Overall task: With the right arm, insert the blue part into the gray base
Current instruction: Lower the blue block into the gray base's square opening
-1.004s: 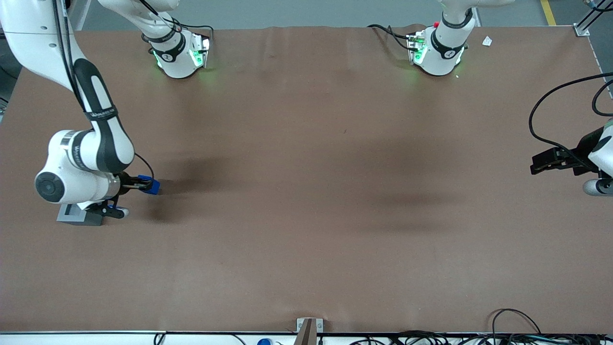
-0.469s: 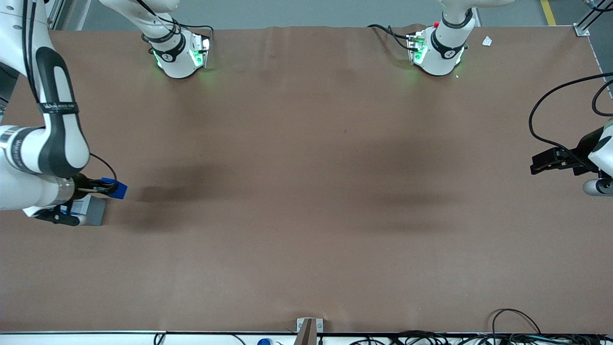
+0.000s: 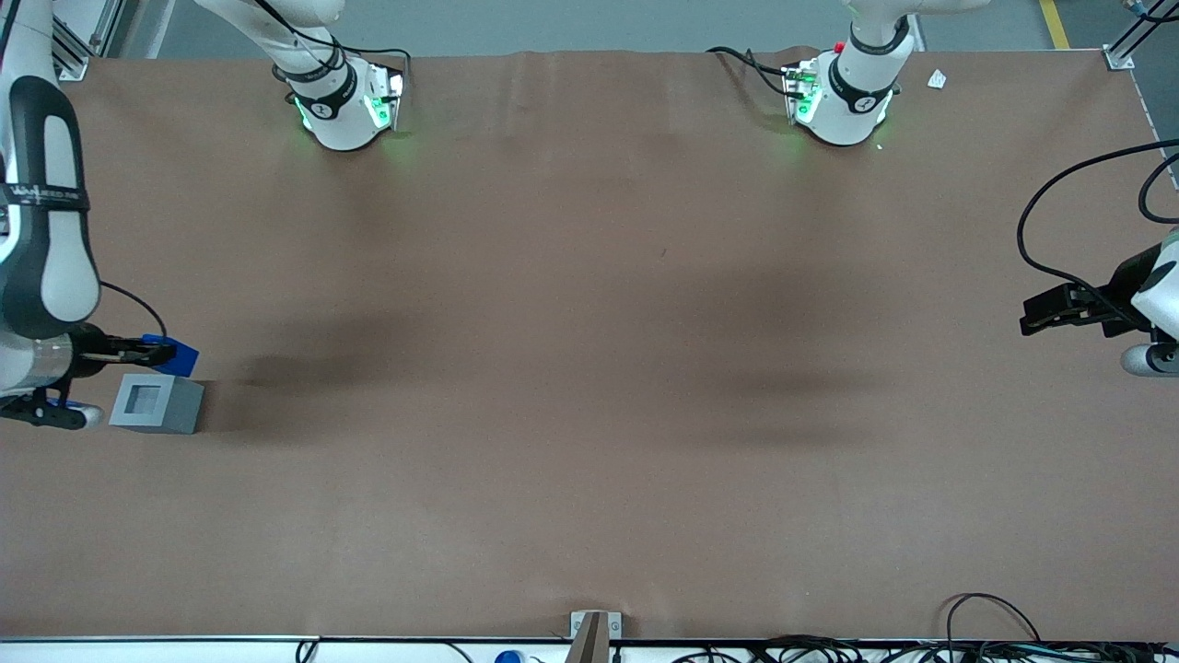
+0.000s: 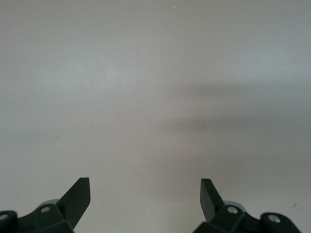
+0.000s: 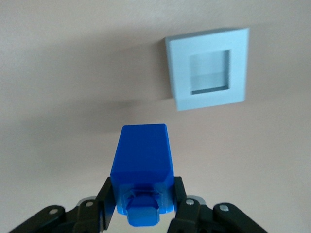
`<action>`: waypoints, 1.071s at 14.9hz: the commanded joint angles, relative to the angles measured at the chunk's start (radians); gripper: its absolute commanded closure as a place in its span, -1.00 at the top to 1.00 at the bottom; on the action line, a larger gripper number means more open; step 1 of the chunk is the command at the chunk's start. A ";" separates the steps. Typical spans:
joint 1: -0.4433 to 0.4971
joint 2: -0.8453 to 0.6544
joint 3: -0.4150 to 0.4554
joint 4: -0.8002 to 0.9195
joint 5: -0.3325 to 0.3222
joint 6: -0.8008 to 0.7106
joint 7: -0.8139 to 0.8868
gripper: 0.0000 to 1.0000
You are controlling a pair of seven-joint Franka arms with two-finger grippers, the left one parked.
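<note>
My right arm's gripper [image 3: 155, 353] is shut on the blue part [image 3: 180, 357], holding it in the air at the working arm's end of the table. The wrist view shows the blue part [image 5: 142, 165] clamped between both black fingers, its small stub pointing back at the camera. The gray base [image 3: 157, 403] rests on the brown mat, slightly nearer the front camera than the held part. Its square socket faces up and holds nothing. In the wrist view the gray base [image 5: 209, 68] lies apart from the part, not under it.
A brown mat [image 3: 589, 368] covers the whole table. Two white arm bases [image 3: 345, 101] [image 3: 843, 97] with green lights stand along the edge farthest from the front camera. Cables [image 3: 1013, 635] trail along the near edge.
The arm has swung further toward the working arm's end of the table, carrying the blue part with it. The gray base, earlier partly covered by the wrist, now shows fully.
</note>
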 commanded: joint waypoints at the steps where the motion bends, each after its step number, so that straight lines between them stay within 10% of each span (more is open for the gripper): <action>1: -0.021 0.000 0.015 0.054 -0.024 -0.009 -0.026 -0.99; 16: -0.091 0.169 0.016 0.232 -0.032 -0.015 -0.117 -0.99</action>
